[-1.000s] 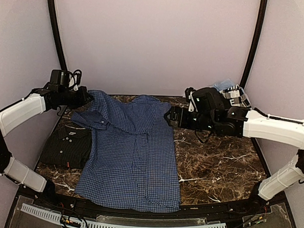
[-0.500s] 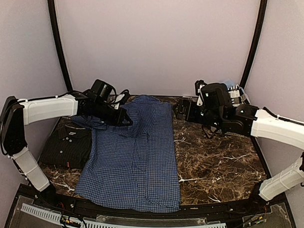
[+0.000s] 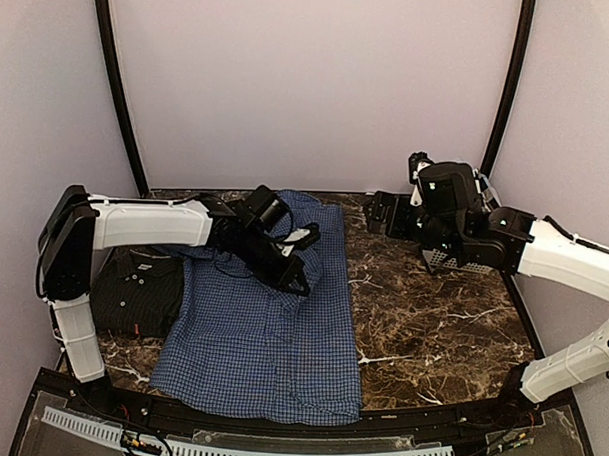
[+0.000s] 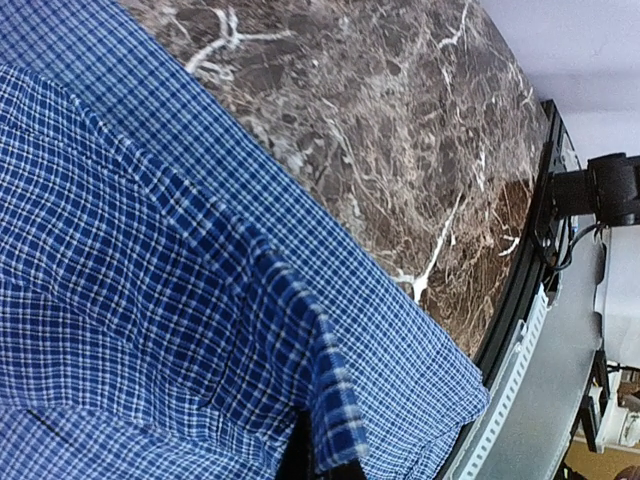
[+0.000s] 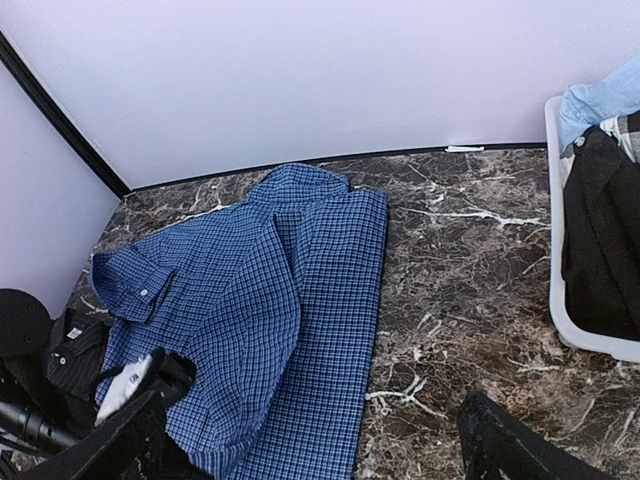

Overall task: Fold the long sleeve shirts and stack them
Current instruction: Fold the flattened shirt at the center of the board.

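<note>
Blue shirt (image 3: 270, 347) lay on the counter (image 3: 432, 313), long axis near-to-far, collar far and hem near. Black shirt (image 3: 132, 292) lay just left of it. Left hand (image 3: 301, 283), closed, pinched a blue shirt fold. The right wrist and top views showed the basket (image 5: 553, 250). Right hand (image 3: 383, 213) hovered far right, wide and empty.

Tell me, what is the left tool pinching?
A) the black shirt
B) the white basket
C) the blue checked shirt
C: the left tool is shut on a raised fold of the blue checked shirt, as the left wrist view shows up close.
</note>
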`<act>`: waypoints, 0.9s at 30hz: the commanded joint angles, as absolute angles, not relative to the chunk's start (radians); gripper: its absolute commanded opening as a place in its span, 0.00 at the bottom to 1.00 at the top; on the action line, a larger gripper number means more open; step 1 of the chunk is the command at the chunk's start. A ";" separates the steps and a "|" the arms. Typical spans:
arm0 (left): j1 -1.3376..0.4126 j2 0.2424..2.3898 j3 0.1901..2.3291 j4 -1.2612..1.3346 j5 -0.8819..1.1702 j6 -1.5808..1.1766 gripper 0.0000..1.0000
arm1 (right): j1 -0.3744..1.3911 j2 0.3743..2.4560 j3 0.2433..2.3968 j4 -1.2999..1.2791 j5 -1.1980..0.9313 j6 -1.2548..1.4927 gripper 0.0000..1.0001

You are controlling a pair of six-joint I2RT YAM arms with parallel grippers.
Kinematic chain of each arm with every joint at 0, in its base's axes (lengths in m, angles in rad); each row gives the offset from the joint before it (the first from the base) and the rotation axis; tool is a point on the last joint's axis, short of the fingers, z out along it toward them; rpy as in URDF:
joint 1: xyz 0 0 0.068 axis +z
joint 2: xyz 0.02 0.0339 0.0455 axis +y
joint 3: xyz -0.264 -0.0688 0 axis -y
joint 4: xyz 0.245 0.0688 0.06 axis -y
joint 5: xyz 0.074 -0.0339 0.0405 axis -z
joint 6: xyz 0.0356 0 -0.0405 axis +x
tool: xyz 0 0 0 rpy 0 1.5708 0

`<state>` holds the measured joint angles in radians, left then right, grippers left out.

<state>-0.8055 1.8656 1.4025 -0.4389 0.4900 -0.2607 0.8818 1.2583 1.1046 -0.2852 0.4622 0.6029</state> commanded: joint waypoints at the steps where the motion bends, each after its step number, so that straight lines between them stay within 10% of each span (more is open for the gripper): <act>1: -0.864 1.903 1.449 -0.534 0.496 -0.231 0.00 | 0.874 1.241 1.092 -0.290 0.504 0.596 0.99; 27: -1.019 2.004 1.507 -0.598 0.526 -0.270 0.03 | 0.874 1.218 1.048 -0.287 0.462 0.620 0.99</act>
<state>-1.0080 1.9980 1.4899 -0.5602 0.5003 -0.2668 0.8814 1.2430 1.0611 -0.2970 0.4686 0.6102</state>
